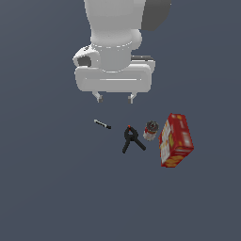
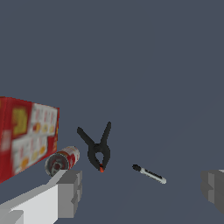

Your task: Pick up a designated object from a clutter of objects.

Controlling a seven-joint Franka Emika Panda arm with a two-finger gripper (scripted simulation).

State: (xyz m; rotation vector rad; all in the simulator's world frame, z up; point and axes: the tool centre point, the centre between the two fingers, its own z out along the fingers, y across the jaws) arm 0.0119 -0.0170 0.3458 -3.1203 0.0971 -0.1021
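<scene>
Four objects lie on the dark grey tabletop [image 1: 47,188] under my arm: the thin pen-like stick [image 1: 102,124], a black spring clamp [image 1: 132,139], a small can [image 1: 150,130] and a red box [image 1: 175,140]. From the exterior view they form a loose row, the stick furthest toward that view's left, then the clamp, then the can standing upright, then the box at the right. The can lies just beside the box; whether they touch I cannot tell. The stick lies apart from the clamp, with bare surface all round it.

My hand [image 1: 114,98] hangs above the tabletop with its two fingers spread wide and nothing between them. In the exterior view the stick shows below the hand and toward its left finger [image 1: 99,97], clear of both fingertips. It lies flat, at a slant, with its pale body dark at one end.

On the wrist view I see the stick [image 2: 149,173] in the open gap between the two grey finger pads [image 2: 70,192], nearer the far pad at the frame's edge than the near one. The clamp [image 2: 99,151] lies there with its two handles splayed and its orange-tipped nose pointing toward the camera. To its left the can [image 2: 62,160] shows its dark end, and the box [image 2: 26,135] stands beside it
</scene>
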